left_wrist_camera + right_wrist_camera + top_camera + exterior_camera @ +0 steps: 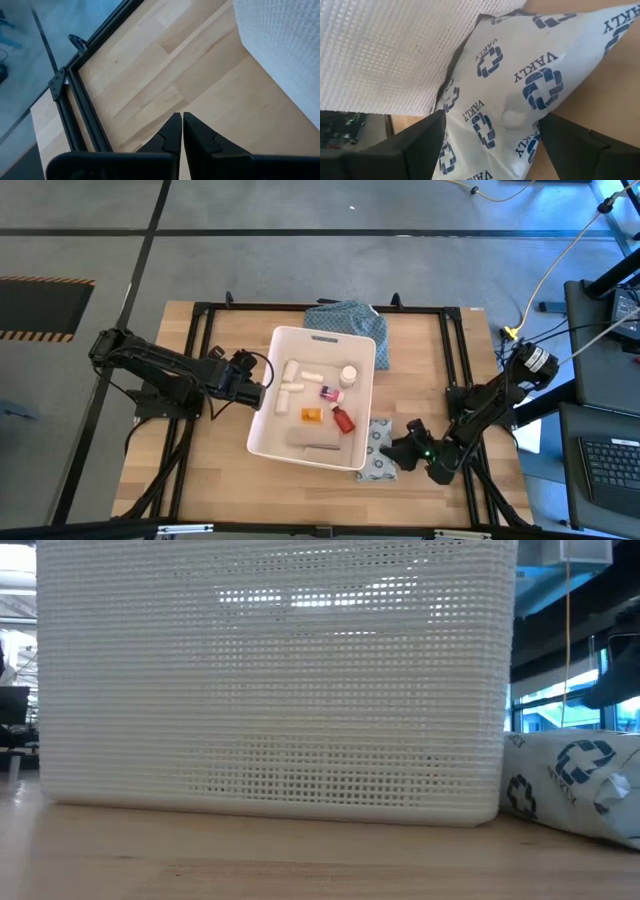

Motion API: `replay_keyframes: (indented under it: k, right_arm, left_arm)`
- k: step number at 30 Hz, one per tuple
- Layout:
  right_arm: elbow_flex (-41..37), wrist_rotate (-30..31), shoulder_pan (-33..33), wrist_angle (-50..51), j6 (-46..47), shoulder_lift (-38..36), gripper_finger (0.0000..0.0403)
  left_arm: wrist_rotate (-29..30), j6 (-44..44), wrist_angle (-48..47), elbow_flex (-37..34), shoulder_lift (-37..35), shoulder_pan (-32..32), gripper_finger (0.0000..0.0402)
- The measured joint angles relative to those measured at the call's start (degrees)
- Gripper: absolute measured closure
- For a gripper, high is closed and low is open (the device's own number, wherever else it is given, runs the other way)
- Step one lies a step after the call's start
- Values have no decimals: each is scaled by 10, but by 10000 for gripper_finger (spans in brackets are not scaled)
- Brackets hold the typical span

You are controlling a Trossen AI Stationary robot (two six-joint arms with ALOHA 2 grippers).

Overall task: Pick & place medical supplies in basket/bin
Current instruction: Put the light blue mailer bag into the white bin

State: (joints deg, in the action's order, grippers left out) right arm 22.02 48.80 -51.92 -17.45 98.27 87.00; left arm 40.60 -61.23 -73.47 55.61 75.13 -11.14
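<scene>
The white basket stands mid-table. In it lie white bottles and tubes, a red bottle, an orange item and a pink-labelled box. A flat white patterned pouch lies on the table against the basket's near right corner. My right gripper is open, and the pouch's end lies between its fingers. My left gripper is shut with nothing in it. It hangs just outside the basket's left wall. My right gripper comes at the pouch from the table's right, slanting down, with one finger on each side of the pouch's end. Whether the fingers touch the pouch I cannot tell. The pouch rests on the table.
A blue-green patterned cloth lies bunched behind the basket's far wall. A black frame rail runs around the table's edges. Bare wood shows left of the basket and along the near edge.
</scene>
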Motion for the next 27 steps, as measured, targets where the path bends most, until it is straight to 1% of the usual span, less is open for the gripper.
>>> replay_keyframes:
  k: [2,6,7,11,14,18,23,27]
  right_arm:
    - [0,-6,10,0,-9,0,89]
    - [0,-63,31,-4,-15,0,89]
    - [0,-70,35,-5,-28,0,89]
    - [0,-72,52,-7,-86,0,89]
    - [0,-73,60,-7,-91,0,89]
    - [0,-93,60,-9,-116,0,89]
    - [0,-94,60,-21,-116,-1,89]
    - [0,-91,60,-26,-140,-1,89]
  left_arm:
    - [0,0,-1,0,0,0,389]
    - [0,0,0,0,0,0,392]
    - [0,0,0,0,0,0,393]
    - [5,0,0,0,0,0,393]
    - [4,0,0,0,0,0,390]
    - [4,0,0,0,0,0,390]
    - [4,0,0,0,0,0,394]
    - [4,-1,0,0,0,0,392]
